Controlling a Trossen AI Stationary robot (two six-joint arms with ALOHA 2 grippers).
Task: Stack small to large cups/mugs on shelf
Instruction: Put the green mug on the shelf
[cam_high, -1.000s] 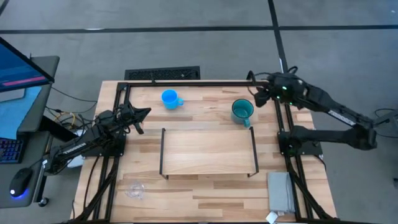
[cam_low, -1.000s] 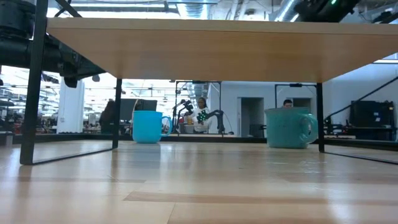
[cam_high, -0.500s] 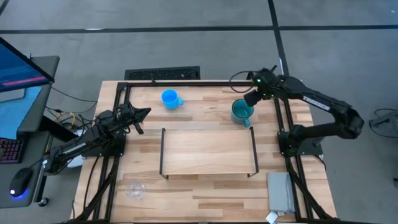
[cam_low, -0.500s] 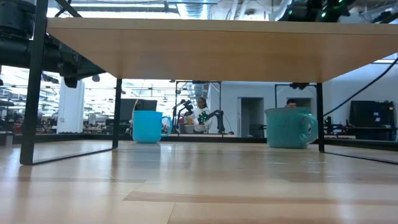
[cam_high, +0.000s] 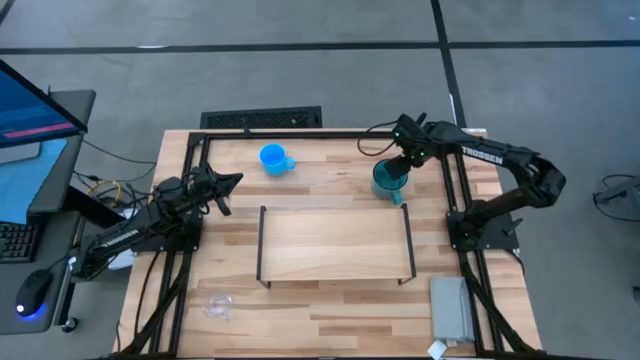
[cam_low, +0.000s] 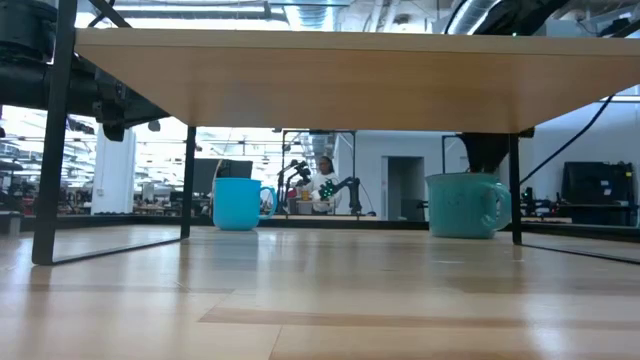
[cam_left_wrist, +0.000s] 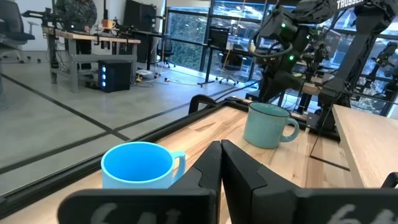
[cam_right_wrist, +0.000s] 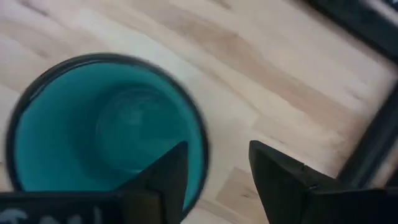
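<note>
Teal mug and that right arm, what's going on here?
The right gripper is open over the rim of the teal mug, one finger inside it and one outside, not yet closed. The mug stands on the table behind the shelf, which holds nothing. The blue mug and the clear glass cup are untouched. The left gripper waits shut at the table's left edge.

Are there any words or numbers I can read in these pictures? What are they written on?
"TROSSEN" on the right arm, in white letters, seen from above.
"TROSSEN", cut off at the picture's edge, on that same arm in the left wrist view.
The teal mug, the blue mug and the shelf show no writing.
The blue screen at the left edge is unreadable.
</note>
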